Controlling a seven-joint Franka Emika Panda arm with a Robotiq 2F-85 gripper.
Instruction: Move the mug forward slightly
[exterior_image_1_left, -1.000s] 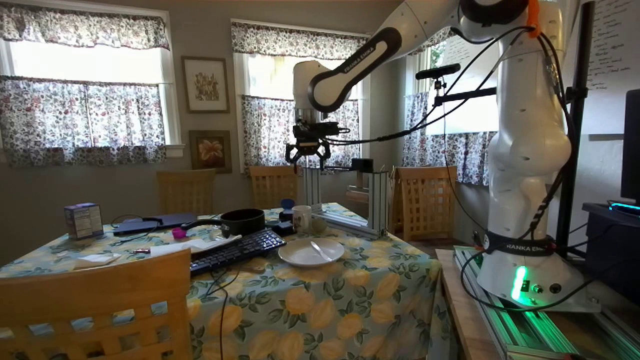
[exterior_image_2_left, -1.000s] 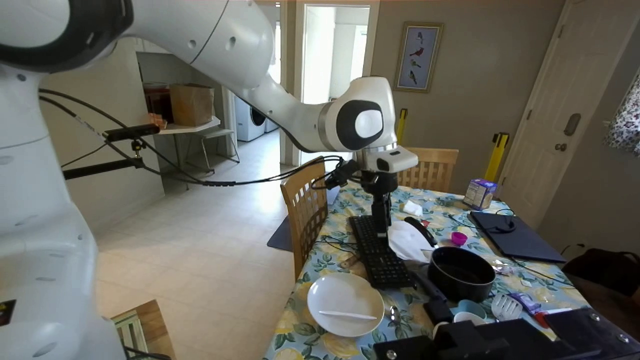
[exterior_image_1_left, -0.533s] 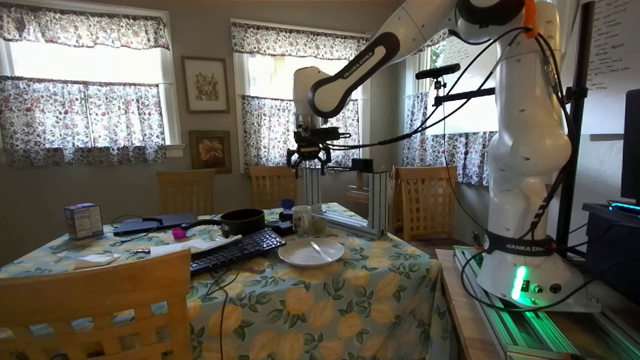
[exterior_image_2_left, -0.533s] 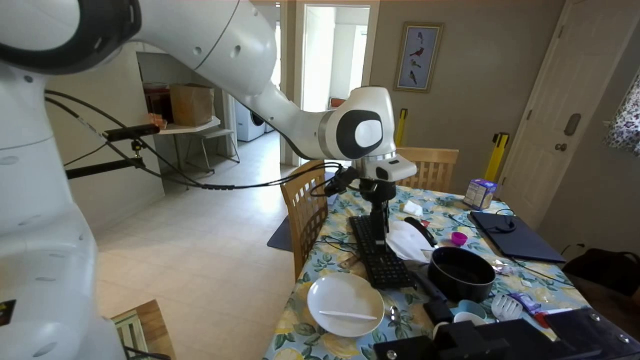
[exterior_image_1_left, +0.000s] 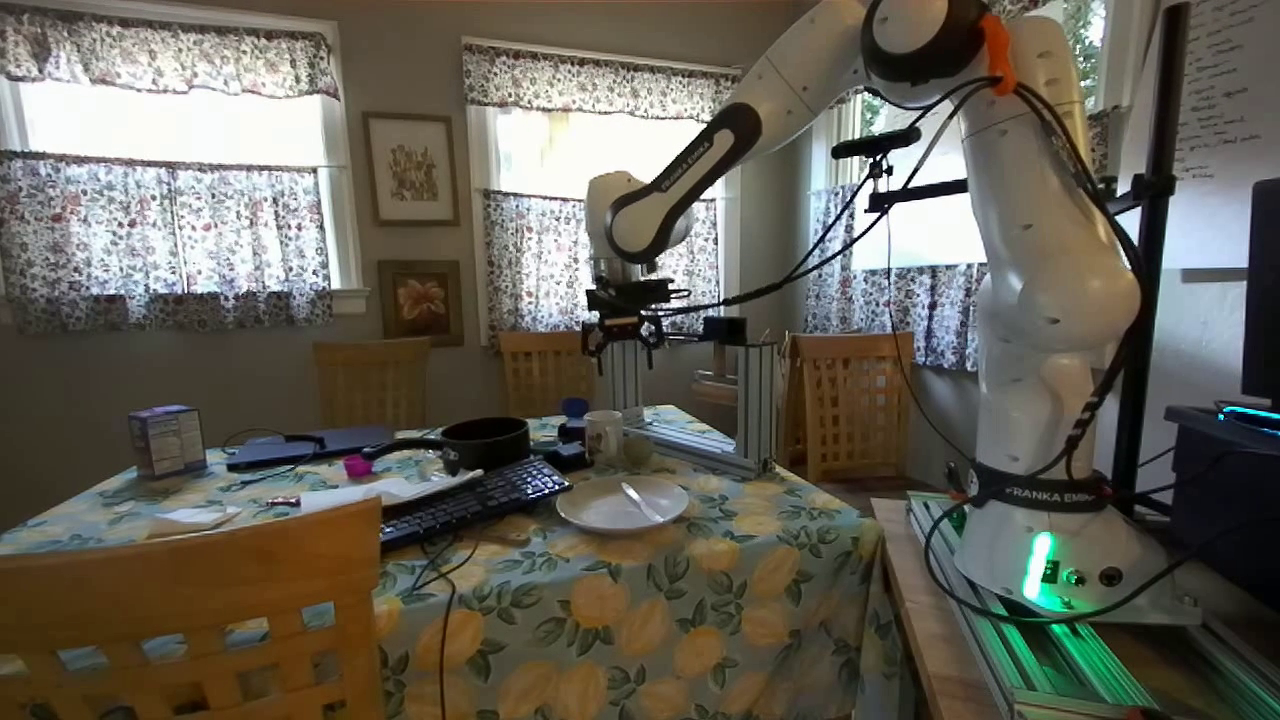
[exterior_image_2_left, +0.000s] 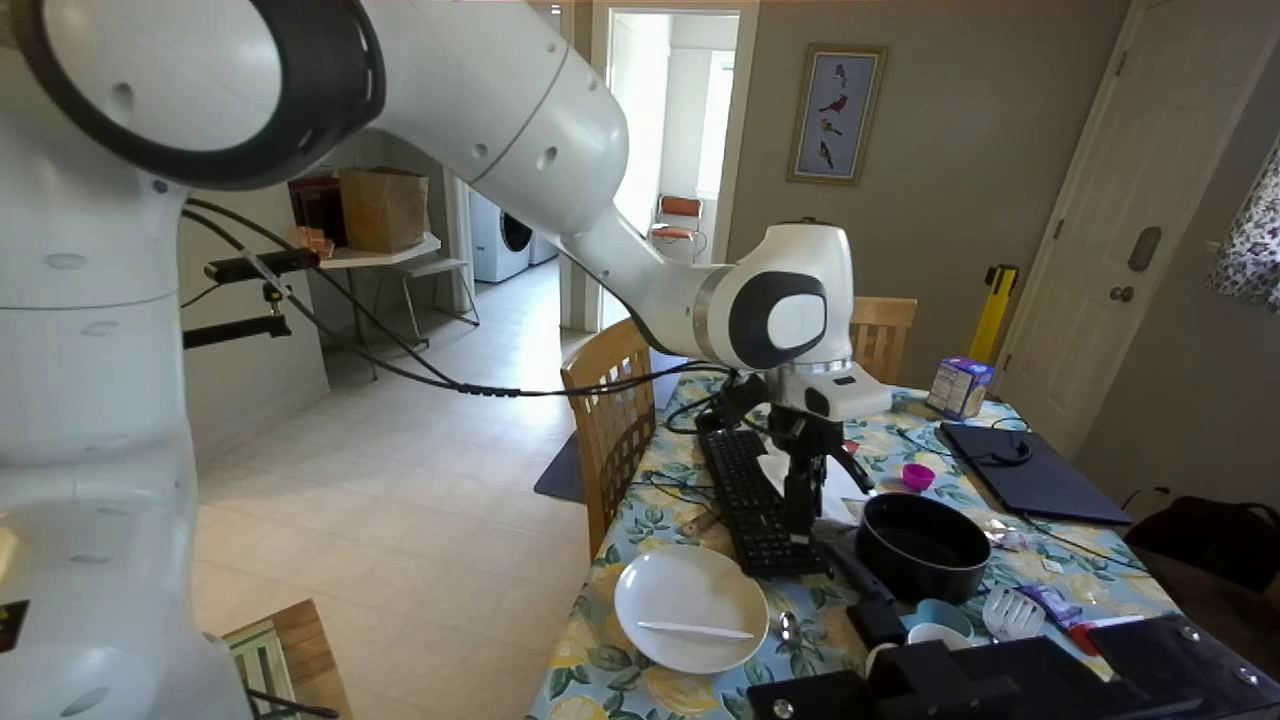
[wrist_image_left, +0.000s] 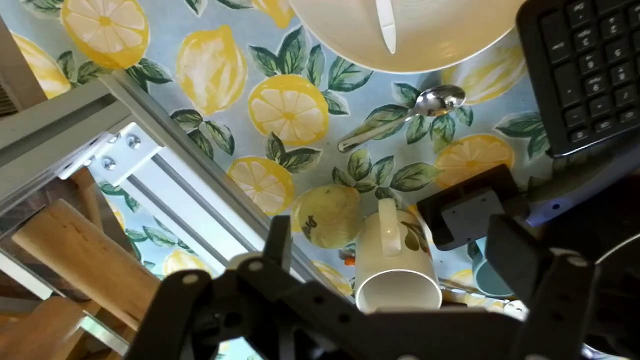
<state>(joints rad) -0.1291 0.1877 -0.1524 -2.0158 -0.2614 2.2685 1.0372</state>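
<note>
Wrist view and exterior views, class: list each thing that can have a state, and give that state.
Mug: upright, uncovered, not gripped
End effector: open, holding nothing
Plate: right side up, white knife lying on it
Spoon: lying down
Black pot: upright, lid off
Keyboard: lying keys up
Laptop: looks closed
Base light: lit green

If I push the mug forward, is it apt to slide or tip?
The mug has smooth, printed sides that suggest ceramic, so it is probably rigid and chippable. It stands upright and looks taller than wide, so pushing near its top could tip it. The tablecloth beneath may wrinkle and drag rather than let it glide.
</note>
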